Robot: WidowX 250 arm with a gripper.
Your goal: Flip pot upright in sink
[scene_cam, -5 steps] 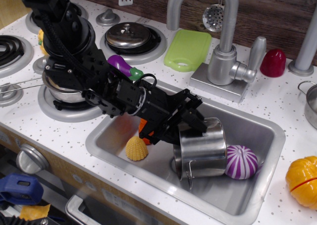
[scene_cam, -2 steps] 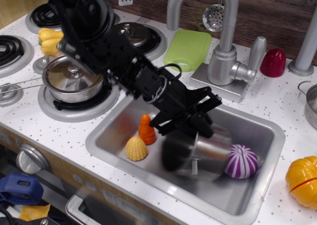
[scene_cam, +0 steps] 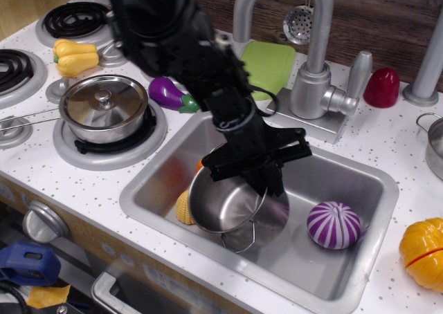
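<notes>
White speckled counter surrounds the sink (scene_cam: 360, 189), where the pot (scene_cam: 225, 205) now shows its open mouth up toward the camera; one second ago it lay on its side beside the purple onion (scene_cam: 334, 224). The gripper (scene_cam: 257, 167) is closed on the pot's far rim, so the flip looks nearly done, only setting down and release remain

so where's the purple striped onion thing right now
The purple striped toy lies on the floor of the sink, toward its right end, just right of the pot the gripper holds.
</notes>
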